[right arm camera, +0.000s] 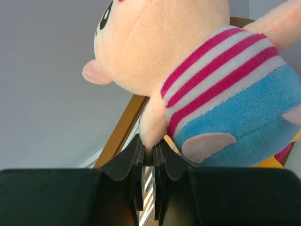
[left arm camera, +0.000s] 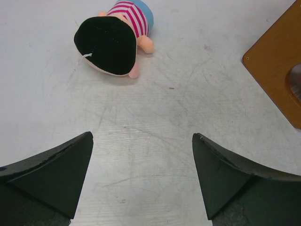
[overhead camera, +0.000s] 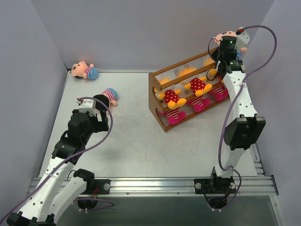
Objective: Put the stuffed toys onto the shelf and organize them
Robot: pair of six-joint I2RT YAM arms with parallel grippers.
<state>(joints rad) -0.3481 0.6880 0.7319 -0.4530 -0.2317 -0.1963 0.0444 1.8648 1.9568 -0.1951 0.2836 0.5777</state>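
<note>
Pink-striped boy doll [right arm camera: 207, 66] hangs by arm, pinched in right gripper [right arm camera: 148, 143], by shelf [overhead camera: 154, 92]. Left gripper [left arm camera: 142, 137] spread wide, second boy doll [left arm camera: 110, 44] at 11 o'clock.

White scuffed tabletop [overhead camera: 141, 141] spanned centre, pale grey walls [overhead camera: 141, 33] stood from 9 through 3 o'clock, aluminium rail [overhead camera: 155, 184] ran at 6 o'clock.

Plain pale grey walls [overhead camera: 141, 28] enclose a scuffed white tabletop [overhead camera: 131, 141]; lighting seems soft and even.
</note>
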